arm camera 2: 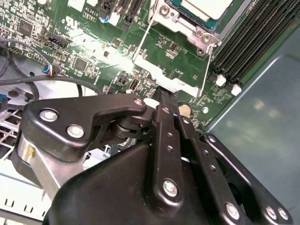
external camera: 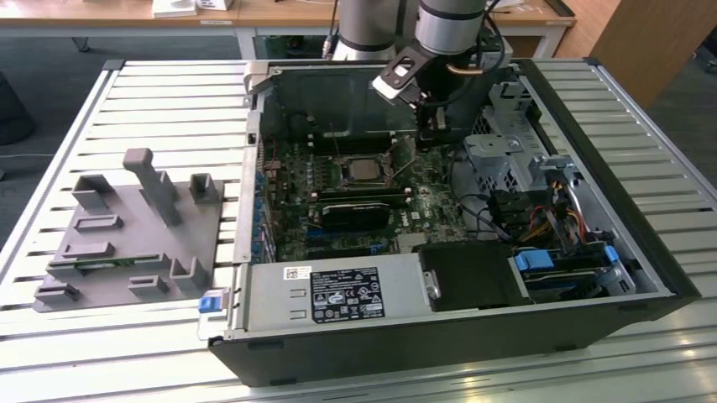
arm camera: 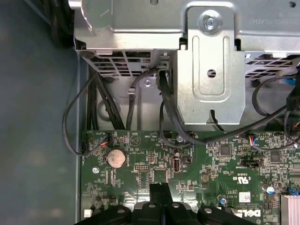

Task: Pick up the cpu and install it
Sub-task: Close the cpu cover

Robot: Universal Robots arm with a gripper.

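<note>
The cpu (external camera: 361,170) lies flat in the motherboard socket in the middle of the open computer case, silvery top up. It also shows in the second wrist view as the cpu (arm camera 2: 204,7), inside the metal socket frame (arm camera 2: 180,28), with a thin wire lever (arm camera 2: 206,65) standing up beside it. My gripper (external camera: 431,138) hangs inside the case just to the exterior view's right of the socket, low over the green board. In both wrist views its black fingers (arm camera: 157,194) are pressed together with nothing between them, tips (arm camera 2: 164,96) close to the board.
A metal drive cage (external camera: 505,155) and loose cables (arm camera: 164,108) stand right beside my gripper. The power supply (external camera: 336,294) fills the case's near side. To the exterior view's left, a grey tray (external camera: 123,235) lies on the slatted table with a green memory stick (external camera: 107,264).
</note>
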